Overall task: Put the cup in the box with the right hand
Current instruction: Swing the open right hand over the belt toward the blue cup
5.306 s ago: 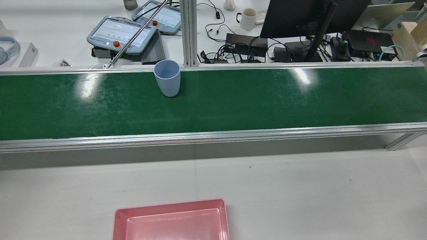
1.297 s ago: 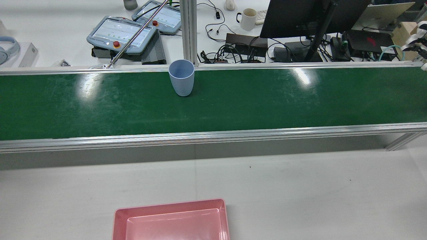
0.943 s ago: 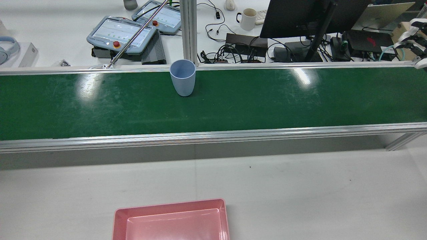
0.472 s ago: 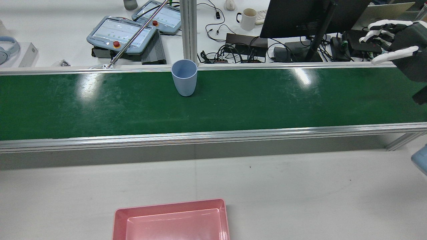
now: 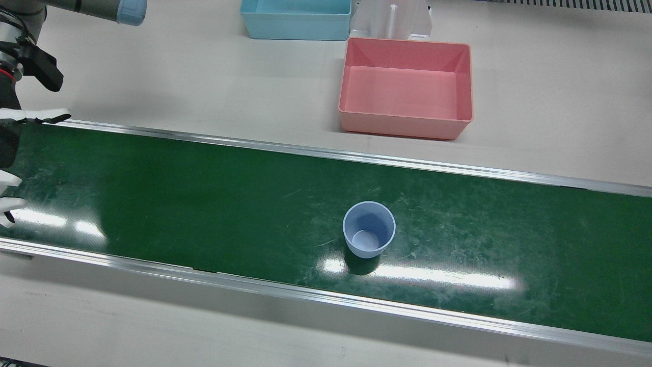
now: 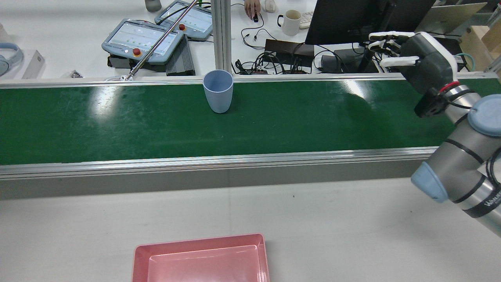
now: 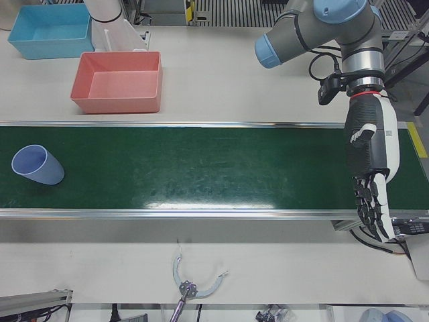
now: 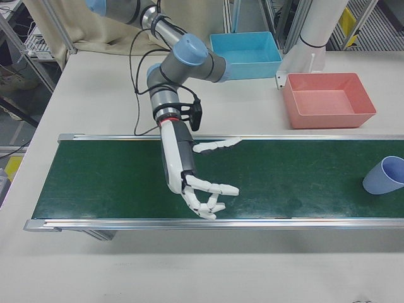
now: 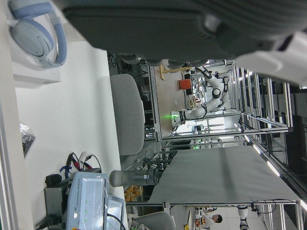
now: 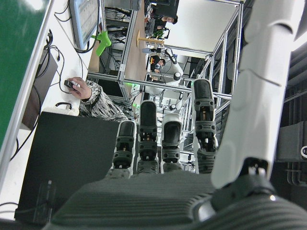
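Since the earlier rear picture, the right hand [image 6: 407, 58] has come in from the right edge over the far rail of the belt [image 6: 117, 129], and the cup [image 6: 218, 91] has crept a little rightward along it. The hand holds nothing; its fingers [image 8: 211, 189] are spread and only loosely curled, thumb apart from the rest.

The cup stands upright, mouth up, on the far side of the green belt, near its far rail. In the rear view it lies at about nine o'clock from the right hand and well apart from it, with bare belt between them. Its long axis is vertical, so a sideways wrap around the wall looks like the natural grasp.

The pink box [image 6: 201, 258] sits on the white surface [image 6: 352, 219] on the robot's side of the belt, at about six o'clock from the cup. The left hand [image 7: 370, 168] hangs over the other end of the belt, fingers extended nearly level and empty, and looks farther from the cup than the right hand.
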Tool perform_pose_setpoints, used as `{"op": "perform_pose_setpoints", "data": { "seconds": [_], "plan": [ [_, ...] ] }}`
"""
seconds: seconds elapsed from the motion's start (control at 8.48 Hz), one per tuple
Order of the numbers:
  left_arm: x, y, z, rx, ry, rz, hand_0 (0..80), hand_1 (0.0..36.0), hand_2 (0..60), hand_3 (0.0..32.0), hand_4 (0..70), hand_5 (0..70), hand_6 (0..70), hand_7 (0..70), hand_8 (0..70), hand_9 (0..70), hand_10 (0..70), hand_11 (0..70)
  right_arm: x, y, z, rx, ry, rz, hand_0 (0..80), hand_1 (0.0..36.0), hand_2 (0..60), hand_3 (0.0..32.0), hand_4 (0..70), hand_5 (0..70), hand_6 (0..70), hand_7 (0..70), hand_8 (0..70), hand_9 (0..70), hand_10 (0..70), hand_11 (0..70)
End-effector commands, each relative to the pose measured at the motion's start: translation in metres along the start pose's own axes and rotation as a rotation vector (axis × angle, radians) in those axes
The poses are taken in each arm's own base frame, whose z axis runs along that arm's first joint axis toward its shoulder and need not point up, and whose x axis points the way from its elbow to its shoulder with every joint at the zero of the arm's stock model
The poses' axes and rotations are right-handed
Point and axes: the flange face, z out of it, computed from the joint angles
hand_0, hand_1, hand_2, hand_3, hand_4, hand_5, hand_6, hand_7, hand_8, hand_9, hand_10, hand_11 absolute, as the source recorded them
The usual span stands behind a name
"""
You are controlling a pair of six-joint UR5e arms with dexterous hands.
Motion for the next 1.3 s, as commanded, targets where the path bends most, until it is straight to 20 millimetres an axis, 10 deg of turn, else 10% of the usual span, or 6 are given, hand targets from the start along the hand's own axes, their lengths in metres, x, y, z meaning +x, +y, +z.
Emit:
{"op": "perform_pose_setpoints", "data": {
  "seconds": [0.0, 0.24, 0.47, 0.94, 1.18],
  "plan": [
    [0.0, 0.0, 0.0, -0.001, 0.001, 0.0, 0.0, 0.0, 0.0, 0.0, 0.0, 0.0, 0.0, 0.0, 0.0, 0.0, 0.0, 0.0, 0.114, 0.072, 0.048, -0.11, -0.06, 0.058, 54.8, 12.1, 0.0, 0.0, 32.9, 8.2, 16.7, 68.3, 26.8, 37.2, 16.1, 23.9],
    [0.0, -0.001, 0.001, -0.001, -0.001, 0.0, 0.0, 0.0, 0.0, 0.0, 0.0, 0.0, 0.0, 0.0, 0.0, 0.0, 0.0, 0.0, 0.155, 0.122, 0.05, -0.159, -0.04, 0.074, 53.1, 11.9, 0.0, 0.0, 36.2, 7.9, 17.7, 70.0, 27.4, 38.7, 17.2, 25.3],
    [0.0, -0.001, 0.001, -0.003, 0.001, 0.0, 0.0, 0.0, 0.0, 0.0, 0.0, 0.0, 0.0, 0.0, 0.0, 0.0, 0.0, 0.0, 0.149, 0.145, 0.032, -0.134, -0.018, 0.05, 56.7, 15.5, 0.0, 0.0, 40.2, 8.4, 18.4, 70.0, 27.3, 39.6, 14.2, 21.3],
    [0.0, -0.001, 0.001, -0.003, 0.001, -0.001, 0.0, 0.0, 0.0, 0.0, 0.0, 0.0, 0.0, 0.0, 0.0, 0.0, 0.0, 0.0, 0.143, 0.16, 0.029, -0.104, -0.041, -0.016, 61.3, 18.7, 0.0, 0.0, 41.5, 9.0, 18.3, 70.0, 27.0, 39.3, 12.0, 18.4],
    [0.0, 0.0, 0.001, -0.004, -0.001, 0.0, 0.0, 0.0, 0.0, 0.0, 0.0, 0.0, 0.0, 0.0, 0.0, 0.0, 0.0, 0.0, 0.171, 0.159, 0.031, -0.069, -0.04, -0.064, 64.3, 20.5, 0.0, 0.0, 46.4, 9.4, 18.9, 70.0, 26.6, 39.2, 12.8, 19.8]
  ]
}}
